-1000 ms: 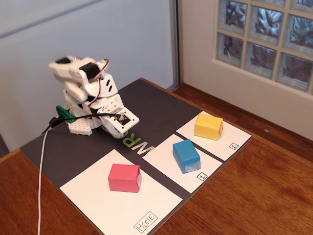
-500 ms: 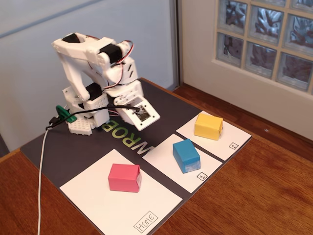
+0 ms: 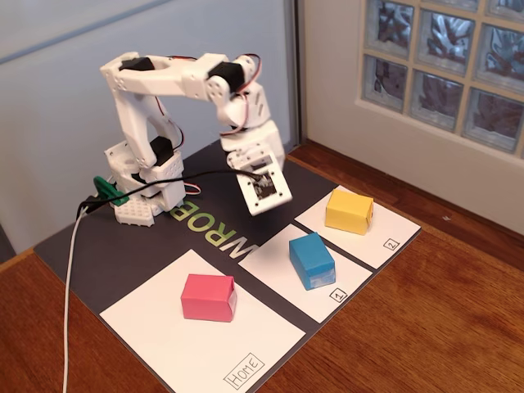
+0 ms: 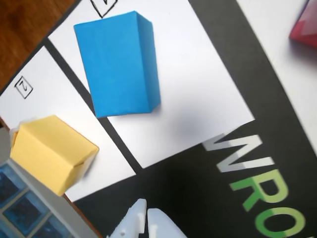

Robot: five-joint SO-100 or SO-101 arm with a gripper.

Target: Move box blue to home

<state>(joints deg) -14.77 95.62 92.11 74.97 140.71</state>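
— What's on your mat, left to right?
— Pink box [image 3: 209, 297] on the home sheet [image 3: 180, 344], then your gripper [image 3: 264, 195] raised at twelve o'clock of the blue box [image 3: 311, 260] on its sheet, empty, fingers together in the wrist view, and the yellow box [image 3: 349, 210].

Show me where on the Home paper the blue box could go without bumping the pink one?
The Home sheet is bare between the pink box and the handwritten label, along the near edge. The corner nearest the dark mat's lettering, where the pink box sits, is crowded. The blue box waits on sheet 1.
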